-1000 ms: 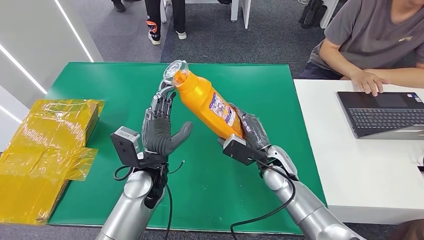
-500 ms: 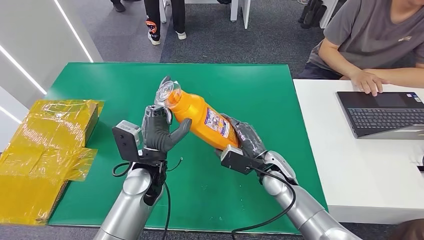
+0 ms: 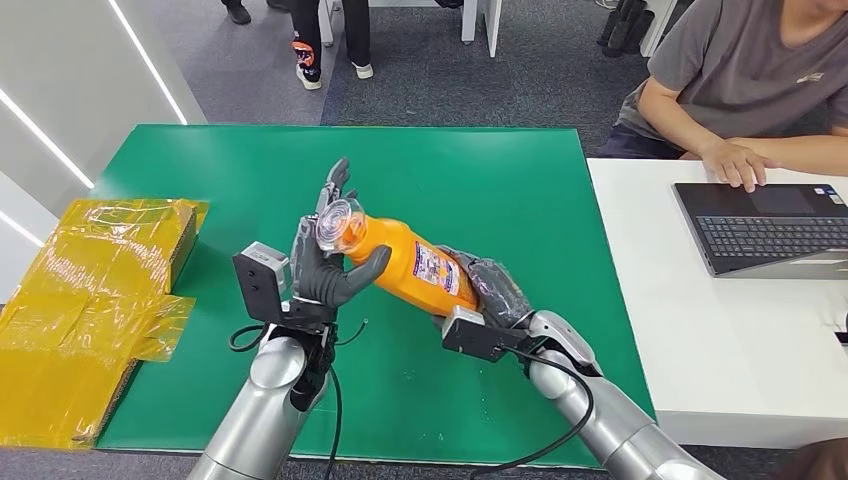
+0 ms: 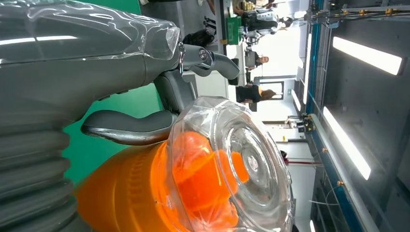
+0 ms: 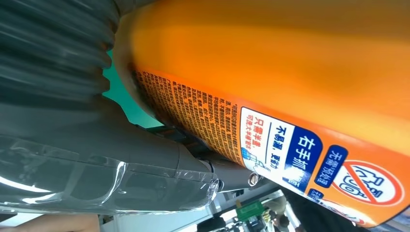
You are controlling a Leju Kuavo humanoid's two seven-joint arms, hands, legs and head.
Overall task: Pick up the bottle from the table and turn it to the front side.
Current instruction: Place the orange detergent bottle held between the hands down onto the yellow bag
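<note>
Bottle: orange bottle (image 3: 405, 262) held off the green table (image 3: 520, 190), tilted cap end up between the two hands, clear cap (image 3: 336, 224) toward the left hand, base toward the right.
Right hand: right hand (image 3: 485, 283) grasps the base end, fingers wrapped round the body just past the label (image 3: 440, 274).
Left hand: left hand (image 3: 322, 262) at the neck end; thumb under the neck, fingers raised behind the cap. Firm grasp or mere cradle, cannot tell.
Left wrist view adds: cap (image 4: 232, 169) seen end-on, clear and faceted, orange spout inside; a curled finger lies by the bottle's shoulder, a finger (image 4: 212, 59) stands clear above the cap.
Right wrist view adds: label (image 5: 290, 150) close up, fine print plus blue and white panels and a red prohibition mark; bottle body pressed against the hand.
Surroundings: yellow-wrapped boxes (image 3: 90, 290) left of the table; seated person (image 3: 740, 90) at a white desk (image 3: 720, 330) with a laptop (image 3: 765, 228), hand beside it.
</note>
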